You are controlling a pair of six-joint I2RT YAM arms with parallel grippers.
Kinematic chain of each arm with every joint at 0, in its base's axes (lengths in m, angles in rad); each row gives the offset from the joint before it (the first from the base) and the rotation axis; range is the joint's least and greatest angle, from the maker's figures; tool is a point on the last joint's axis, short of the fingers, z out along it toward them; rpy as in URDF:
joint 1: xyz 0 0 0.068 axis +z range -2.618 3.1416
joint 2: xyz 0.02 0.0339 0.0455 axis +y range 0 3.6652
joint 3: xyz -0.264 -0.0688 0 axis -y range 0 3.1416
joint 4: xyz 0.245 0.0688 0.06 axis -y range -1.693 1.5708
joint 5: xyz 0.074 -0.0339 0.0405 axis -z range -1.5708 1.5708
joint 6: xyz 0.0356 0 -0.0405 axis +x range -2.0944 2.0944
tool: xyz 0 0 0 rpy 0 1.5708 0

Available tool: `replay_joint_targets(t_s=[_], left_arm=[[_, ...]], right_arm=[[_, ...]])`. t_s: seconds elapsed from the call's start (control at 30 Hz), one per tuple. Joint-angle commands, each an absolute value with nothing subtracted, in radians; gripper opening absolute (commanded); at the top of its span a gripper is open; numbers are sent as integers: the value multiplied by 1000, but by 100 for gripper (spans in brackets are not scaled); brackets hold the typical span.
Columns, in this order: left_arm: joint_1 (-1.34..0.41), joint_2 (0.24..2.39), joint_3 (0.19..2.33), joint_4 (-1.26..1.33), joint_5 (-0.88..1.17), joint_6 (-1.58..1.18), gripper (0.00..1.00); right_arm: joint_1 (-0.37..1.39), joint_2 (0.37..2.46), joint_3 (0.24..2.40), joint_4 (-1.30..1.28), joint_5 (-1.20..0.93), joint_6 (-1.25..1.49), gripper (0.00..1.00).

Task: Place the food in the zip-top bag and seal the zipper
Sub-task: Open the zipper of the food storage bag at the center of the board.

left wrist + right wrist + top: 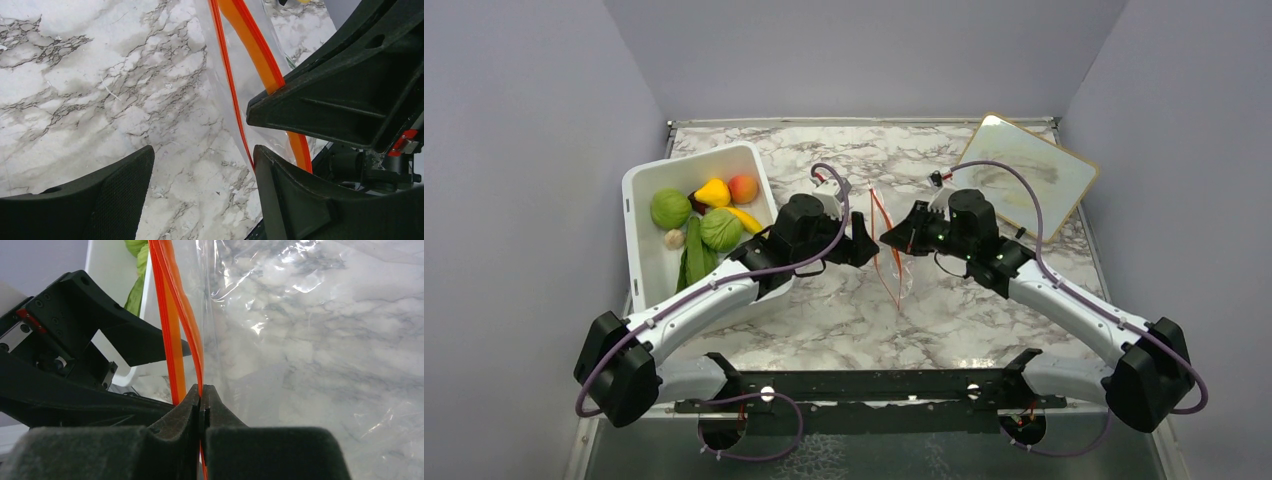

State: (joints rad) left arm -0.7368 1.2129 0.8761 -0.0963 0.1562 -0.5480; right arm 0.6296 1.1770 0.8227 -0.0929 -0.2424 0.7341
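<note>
The clear zip-top bag [896,275] stands upright in the middle of the table between both grippers. My right gripper [894,240] [201,399] is shut on one lip of its red-orange zipper [187,315]. My left gripper [864,246] [202,156] is open just left of the bag, and the zipper's [231,90] other lip runs down past the tip of its right finger [285,195]. Nothing lies between its fingers. The food [721,229], green, yellow, orange and beige pieces, lies in the white tub [637,185] at the left.
A pale board with a light frame [1029,172] lies tilted at the back right. Grey walls close the table on three sides. The tub's white wall [107,270] and a green piece [134,292] show behind the left gripper in the right wrist view.
</note>
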Motion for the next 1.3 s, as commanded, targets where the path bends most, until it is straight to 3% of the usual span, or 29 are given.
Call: replay_joint_targets(t_s=[0.0, 0.13, 0.2, 0.47, 0.63, 0.8, 1.07, 1.27], left_arm=[[-735, 1223, 890, -34, 137, -559, 73], [-735, 1249, 889, -15, 131, -564, 67], [-735, 1267, 890, -9, 131, -571, 58], [-736, 1298, 893, -2, 135, -599, 0], [-755, 1347, 895, 51, 181, -659, 0], [-811, 1418, 917, 80, 173, -672, 0], [-818, 1397, 866, -23, -17, -680, 0], [-818, 1426, 845, -27, -3, -686, 0]], right_arm=[[635, 1143, 808, -48, -276, 740, 1], [634, 1134, 804, -60, -283, 722, 1], [635, 1132, 804, -68, -292, 707, 1], [635, 1102, 928, -343, -76, 596, 1], [634, 1032, 1022, -524, 71, 551, 1], [635, 969, 1036, -538, 65, 550, 1], [635, 1058, 931, -533, 179, 499, 1], [635, 1060, 821, -390, 18, 489, 1]])
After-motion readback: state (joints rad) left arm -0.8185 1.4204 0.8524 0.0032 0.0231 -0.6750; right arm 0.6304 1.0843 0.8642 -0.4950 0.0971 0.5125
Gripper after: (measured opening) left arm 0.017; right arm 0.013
